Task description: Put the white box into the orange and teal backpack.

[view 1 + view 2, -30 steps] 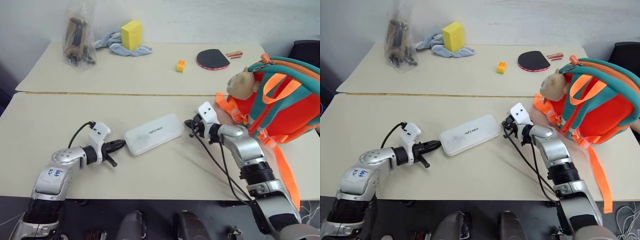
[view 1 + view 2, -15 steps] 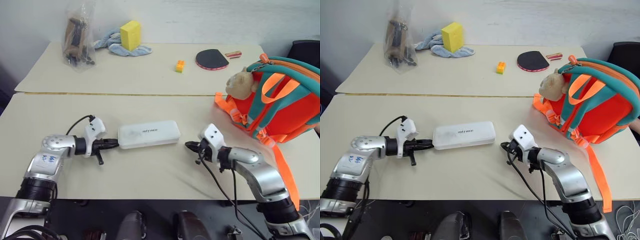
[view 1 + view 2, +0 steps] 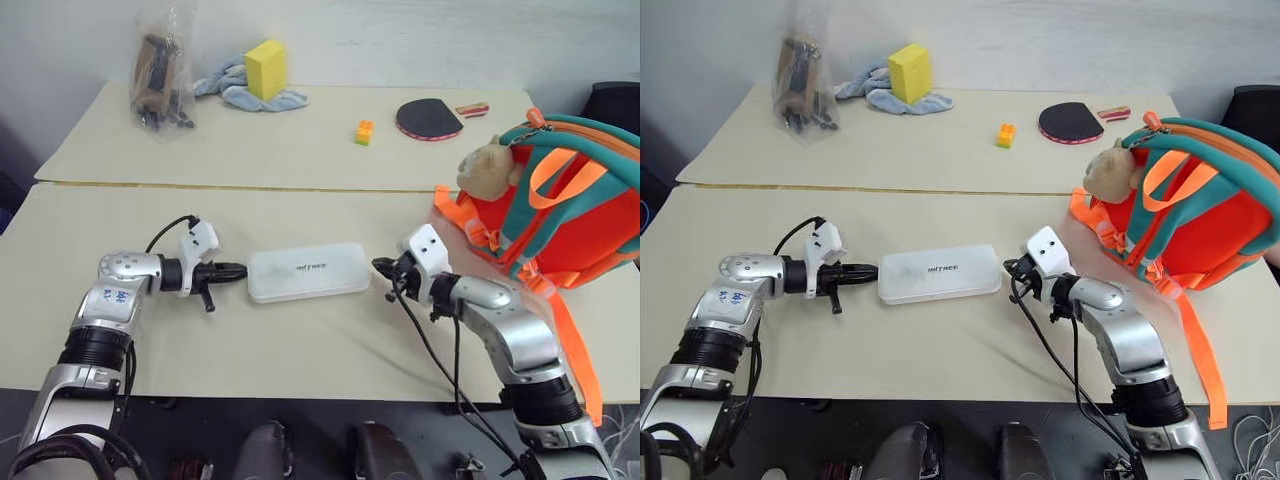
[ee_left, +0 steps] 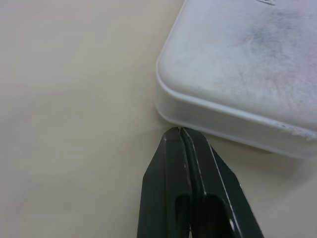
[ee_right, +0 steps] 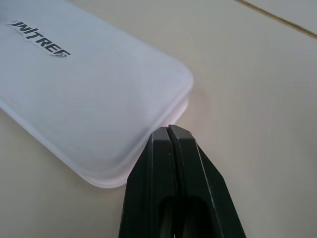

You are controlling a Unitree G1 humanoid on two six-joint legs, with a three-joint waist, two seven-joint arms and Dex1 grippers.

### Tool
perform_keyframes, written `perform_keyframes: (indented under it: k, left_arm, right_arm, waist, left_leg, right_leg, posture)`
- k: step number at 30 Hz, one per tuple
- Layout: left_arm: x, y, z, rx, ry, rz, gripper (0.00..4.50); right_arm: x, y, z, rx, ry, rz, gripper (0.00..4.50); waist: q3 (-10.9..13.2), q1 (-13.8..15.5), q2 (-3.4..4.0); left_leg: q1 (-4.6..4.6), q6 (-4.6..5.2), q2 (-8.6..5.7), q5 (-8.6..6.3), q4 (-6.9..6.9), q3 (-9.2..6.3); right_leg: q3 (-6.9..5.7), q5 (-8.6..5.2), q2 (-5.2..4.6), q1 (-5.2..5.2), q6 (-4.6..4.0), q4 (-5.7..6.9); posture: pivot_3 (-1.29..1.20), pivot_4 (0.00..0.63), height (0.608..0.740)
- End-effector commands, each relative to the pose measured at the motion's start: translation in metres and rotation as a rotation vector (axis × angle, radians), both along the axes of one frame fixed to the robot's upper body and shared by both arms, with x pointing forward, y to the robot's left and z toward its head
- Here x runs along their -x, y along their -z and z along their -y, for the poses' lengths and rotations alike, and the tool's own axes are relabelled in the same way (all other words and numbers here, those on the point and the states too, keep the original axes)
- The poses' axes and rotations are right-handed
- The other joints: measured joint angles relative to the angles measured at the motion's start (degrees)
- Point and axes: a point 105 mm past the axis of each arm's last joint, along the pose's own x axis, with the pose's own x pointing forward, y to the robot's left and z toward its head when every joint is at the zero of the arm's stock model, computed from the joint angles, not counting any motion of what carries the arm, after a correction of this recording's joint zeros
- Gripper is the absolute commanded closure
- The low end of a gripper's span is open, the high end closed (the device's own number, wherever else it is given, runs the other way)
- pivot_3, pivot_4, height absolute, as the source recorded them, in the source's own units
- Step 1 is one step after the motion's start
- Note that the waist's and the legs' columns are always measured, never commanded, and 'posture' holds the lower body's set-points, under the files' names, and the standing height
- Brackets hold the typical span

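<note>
While both arms sit low at either short end of the white box (image 3: 308,272), nothing is actually gripped yet. Box lies flat on the near worktop (image 3: 300,340), roughly centred, long axis running left-right, lettering face up. Left gripper (image 3: 238,270) has its fingers pressed together, tips at the box's left end — the left wrist view puts them just at a rounded corner, touching or a hair off, can't tell. Right gripper (image 3: 381,266) also has fingers together, tips just beside the right end, small gap visible in the head views. Judging by this, the closed tips are being used as pushers, nudging the box round on the table, since it looks too wide and flat for one pair of fingers to span.

Orange and teal backpack (image 3: 560,210) stands at the worktop's right edge, well apart from the box, tan plush bear (image 3: 488,168) hanging at its upper left, orange straps trailing down toward the right arm. Whether its opening is unzipped — can't tell.

Surface is pale beige, smooth, two worktops butted together with a seam between. Far worktop carries a yellow sponge block (image 3: 265,68) on a blue-grey cloth (image 3: 245,90), a clear plastic bag (image 3: 160,75) of dark items, a small orange-yellow brick (image 3: 364,131), a red-rimmed paddle (image 3: 428,118). Plain white wall behind, a dark chair (image 3: 615,100) at far right
</note>
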Motion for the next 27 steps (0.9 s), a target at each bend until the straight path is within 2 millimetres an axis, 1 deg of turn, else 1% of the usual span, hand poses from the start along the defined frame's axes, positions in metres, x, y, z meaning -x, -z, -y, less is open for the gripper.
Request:
perform_keyframes:
  k: [1,4,6,8,11,14,17,19,20,23,27]
  left_arm:
    - [-0.008,-0.020,0.018,0.016,0.053,0.072,4.47]
    - [-0.009,-0.022,0.025,0.009,0.080,0.080,4.47]
    - [-0.010,-0.020,0.024,-0.013,0.086,0.087,4.47]
    - [-0.014,-0.017,0.018,-0.040,0.063,0.087,4.47]
    - [-0.020,-0.010,0.001,-0.075,-0.002,0.045,4.47]
    - [-0.019,-0.003,-0.015,-0.107,-0.028,-0.030,3.91]
    - [-0.015,-0.005,-0.023,-0.081,-0.036,-0.120,2.96]
    - [-0.016,-0.010,-0.026,-0.029,-0.059,-0.185,2.46]
    - [-0.017,-0.013,-0.026,0.012,-0.076,-0.225,2.08]
    - [-0.023,-0.022,-0.022,0.133,-0.148,-0.359,1.23]
    - [-0.017,-0.027,-0.010,0.255,-0.167,-0.590,0.01]
  right_arm:
    - [0.005,-0.008,-0.010,-0.015,-0.051,0.031,4.50]
    - [0.014,-0.006,-0.009,-0.003,-0.070,0.021,4.50]
    - [0.020,-0.005,-0.006,0.010,-0.075,0.019,4.50]
    - [0.025,-0.003,-0.001,0.018,-0.069,0.014,4.50]
    - [0.030,0.001,0.008,0.032,-0.045,0.004,4.50]
    - [0.030,0.003,0.016,0.054,-0.024,0.007,4.50]
    - [0.026,0.000,0.017,0.049,-0.011,0.017,4.50]
    - [0.024,-0.002,0.016,0.048,-0.009,0.027,4.50]
    - [0.023,-0.003,0.015,0.045,-0.008,0.032,4.50]
    - [0.019,-0.005,0.013,0.041,-0.005,0.047,4.50]
    - [0.015,-0.007,0.008,0.041,-0.010,0.064,4.50]
  waist:
    - [0.0,-0.1,-0.01]
    - [0.0,0.0,-0.01]
    - [0.0,-0.1,-0.01]
    - [0.0,-0.2,-0.01]
    - [0.0,-0.3,-0.02]
    - [0.0,-0.3,-0.02]
    - [0.0,-0.3,-0.02]
    - [0.0,-0.2,-0.02]
    - [0.0,-0.2,-0.02]
    - [0.0,-0.1,-0.04]
    - [0.0,-0.2,-0.05]
  left_leg:
    - [-0.02,0.03,-0.01,-0.01,0.04,0.01]
    - [-0.02,0.05,-0.01,-0.02,0.05,0.01]
    - [-0.02,0.04,0.00,-0.02,0.03,0.00]
    - [-0.02,0.04,0.00,-0.02,0.02,0.01]
    - [0.00,0.03,0.01,-0.01,0.03,0.03]
    - [0.04,0.01,0.02,0.00,0.05,0.03]
    - [0.06,0.00,0.02,0.01,0.04,0.04]
    - [0.06,0.00,0.02,0.01,0.04,0.03]
    - [0.06,0.00,0.02,0.01,0.04,0.03]
    - [0.05,0.01,0.02,0.01,0.07,0.03]
    - [0.04,0.01,0.00,0.01,0.07,0.02]
  right_leg:
    - [0.01,0.00,-0.01,-0.01,0.00,0.01]
    - [0.01,0.00,-0.01,0.00,0.00,0.04]
    - [0.00,0.00,0.01,-0.01,0.00,0.05]
    - [0.01,0.00,0.01,-0.02,0.00,0.05]
    - [0.02,0.00,0.03,-0.02,0.00,0.04]
    - [0.01,0.00,0.03,-0.02,0.00,-0.06]
    - [0.02,0.00,0.04,-0.02,0.00,-0.04]
    - [0.01,0.00,0.04,-0.02,0.00,-0.03]
    - [0.01,0.00,0.03,-0.02,0.00,-0.03]
    - [0.01,0.00,0.03,-0.02,0.00,-0.01]
    - [0.01,0.00,0.04,-0.03,0.00,0.22]
  posture:
    - [0.00,0.150,0.740]
    - [0.00,0.150,0.740]
    - [0.00,0.150,0.740]
    - [0.00,0.150,0.740]
    - [0.00,0.150,0.740]
    - [0.00,0.150,0.740]
    - [0.00,0.150,0.740]
    - [0.00,0.150,0.740]
    - [0.00,0.150,0.740]
    - [0.00,0.150,0.740]
    - [0.00,0.150,0.740]
